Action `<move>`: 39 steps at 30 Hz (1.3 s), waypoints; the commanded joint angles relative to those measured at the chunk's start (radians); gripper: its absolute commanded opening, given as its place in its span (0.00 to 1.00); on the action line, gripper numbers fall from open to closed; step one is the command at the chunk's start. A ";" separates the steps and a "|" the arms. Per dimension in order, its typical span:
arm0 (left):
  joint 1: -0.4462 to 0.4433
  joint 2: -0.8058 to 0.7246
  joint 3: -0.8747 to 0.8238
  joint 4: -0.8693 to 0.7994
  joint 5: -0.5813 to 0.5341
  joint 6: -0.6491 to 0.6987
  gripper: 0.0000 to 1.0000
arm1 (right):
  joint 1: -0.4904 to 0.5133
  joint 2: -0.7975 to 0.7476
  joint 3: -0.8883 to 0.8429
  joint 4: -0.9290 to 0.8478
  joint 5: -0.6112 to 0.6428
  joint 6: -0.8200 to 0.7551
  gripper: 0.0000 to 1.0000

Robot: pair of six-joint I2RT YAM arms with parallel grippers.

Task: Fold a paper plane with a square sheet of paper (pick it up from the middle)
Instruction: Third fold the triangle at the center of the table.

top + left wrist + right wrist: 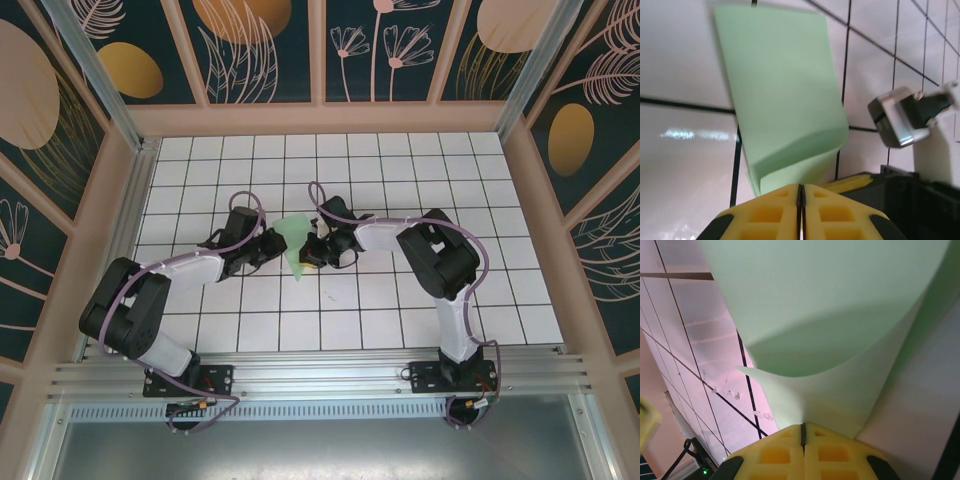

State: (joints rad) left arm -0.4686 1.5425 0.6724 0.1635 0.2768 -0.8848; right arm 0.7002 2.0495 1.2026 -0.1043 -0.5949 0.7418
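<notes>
Paper: pale mint-green paper sheet (293,242), partly folded, one flap curling upward, lying near the middle of the white grid-tiled table (400,180).
Left gripper (800,195): just left of the table's middle, yellow fingers pressed together; the sheet's near edge meets their tips, not held.
Right gripper (802,432): just right of the table's middle, yellow fingers pressed together, pinching the sheet's curled edge.

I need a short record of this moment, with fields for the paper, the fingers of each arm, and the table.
paper: pale mint-green paper sheet, partly folded and curled, narrowing toward the near edge
left fingers: shut, not holding the sheet
right fingers: shut, pinching the sheet from the opposite side
surface: white gridded table, with the sheet near its middle
progress: plane not yet finished
</notes>
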 commanded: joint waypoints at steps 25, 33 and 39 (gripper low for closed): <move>-0.141 0.098 -0.139 0.153 -0.003 -0.192 0.01 | 0.004 0.034 -0.051 0.025 0.035 0.140 0.02; -0.141 0.092 -0.145 -0.003 -0.073 -0.178 0.00 | -0.020 0.031 -0.015 0.066 0.007 0.018 0.02; -0.142 0.100 -0.172 -0.001 -0.070 -0.186 0.00 | -0.051 0.048 0.006 0.064 0.007 -0.090 0.02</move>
State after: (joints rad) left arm -0.6102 1.6127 0.5442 0.3038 0.2779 -1.0679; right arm 0.6819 2.0609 1.1900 -0.0406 -0.6292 0.7406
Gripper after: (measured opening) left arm 0.065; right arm 0.063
